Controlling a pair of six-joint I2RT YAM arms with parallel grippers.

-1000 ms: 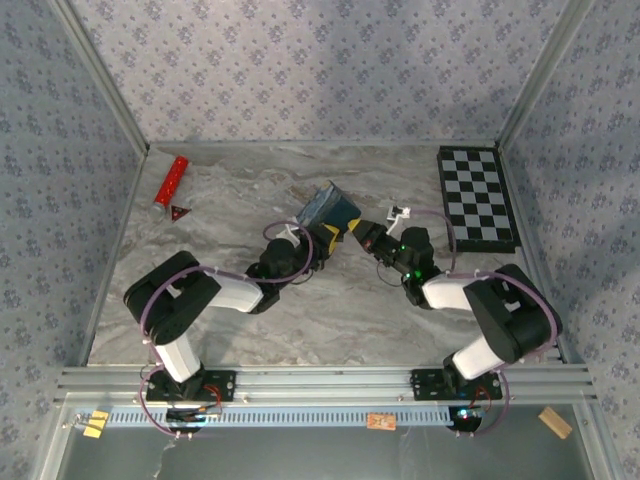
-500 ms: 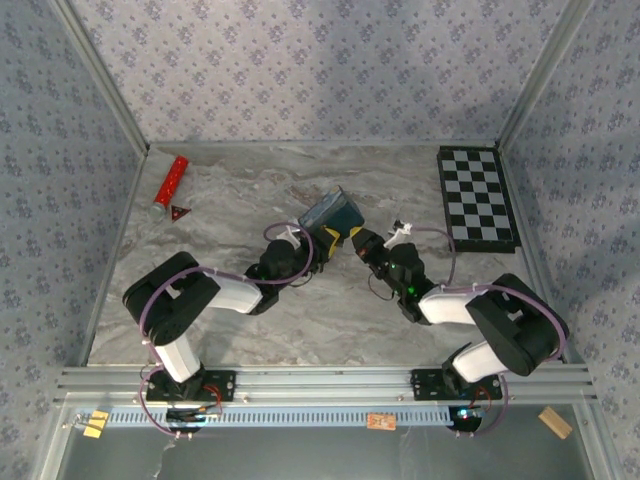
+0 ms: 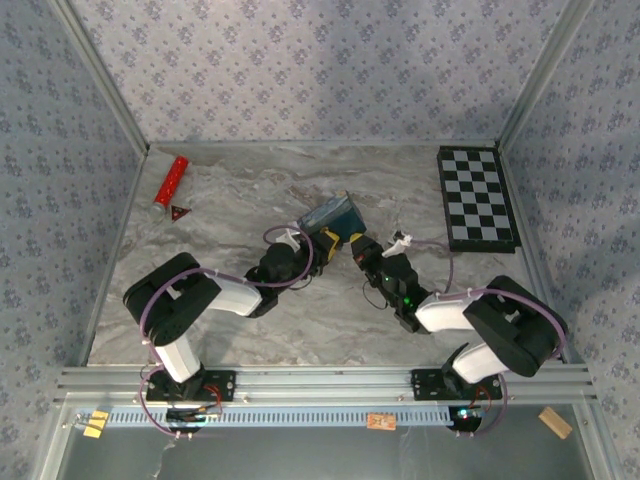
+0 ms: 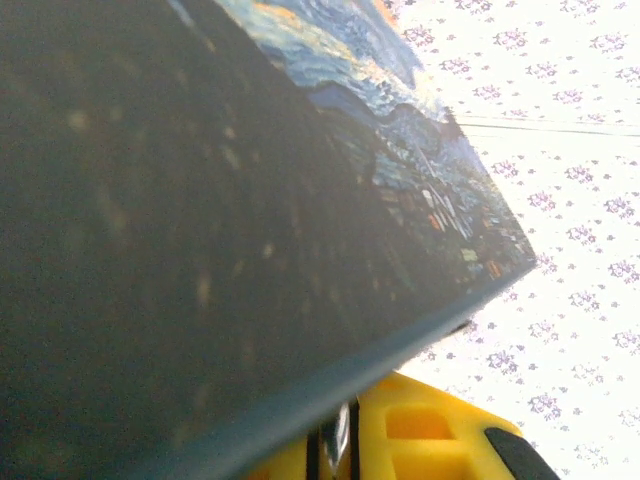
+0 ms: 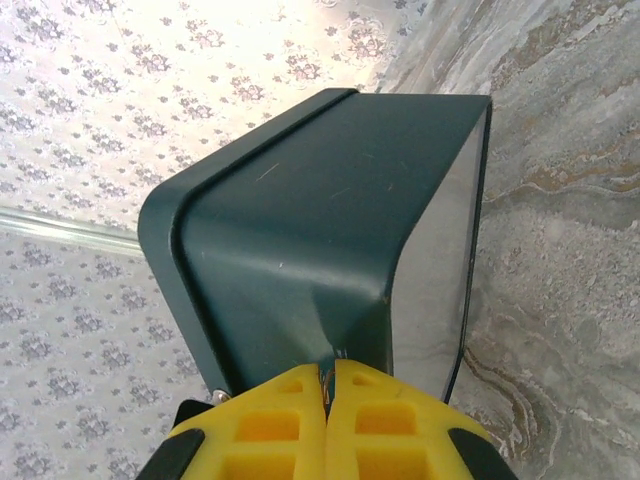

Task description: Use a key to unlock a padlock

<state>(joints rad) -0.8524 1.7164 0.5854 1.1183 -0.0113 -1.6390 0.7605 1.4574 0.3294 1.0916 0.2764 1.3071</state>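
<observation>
Right claw (image 5: 328, 375) has swung nearer, shut beside the blue tin (image 3: 333, 213); left claw (image 3: 328, 241) grips it

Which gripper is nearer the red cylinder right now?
Left. The left gripper sits right of the red cylinder, at the blue tin's near-left edge; the right gripper is even farther right.

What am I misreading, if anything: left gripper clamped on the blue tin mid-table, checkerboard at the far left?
One thing is off: the checkerboard lies at the far right of the table, as the top external view shows. The rest stands: the left gripper is clamped on the blue tin mid-table.
</observation>
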